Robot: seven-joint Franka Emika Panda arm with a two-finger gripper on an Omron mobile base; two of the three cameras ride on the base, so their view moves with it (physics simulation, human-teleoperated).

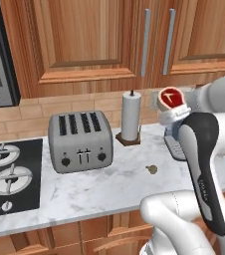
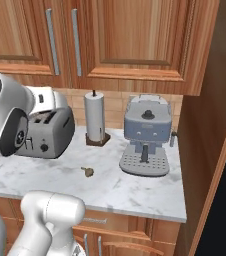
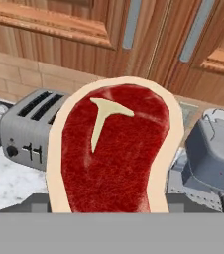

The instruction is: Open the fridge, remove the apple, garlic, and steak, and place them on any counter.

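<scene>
Gripper (image 1: 170,110) clamped on the steak (image 1: 171,97), held above the counter (image 1: 109,184); garlic (image 1: 152,169) lies below.

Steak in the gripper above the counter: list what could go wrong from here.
1. The steak hangs clear of the coffee machine, not over it; released here, it would likely drop short of the machine.
2. The paper towel roll stands close beside it; a sideways swing could tip it.
3. The garlic lies loose on the marble; lowering the steak there could knock it away.
</scene>
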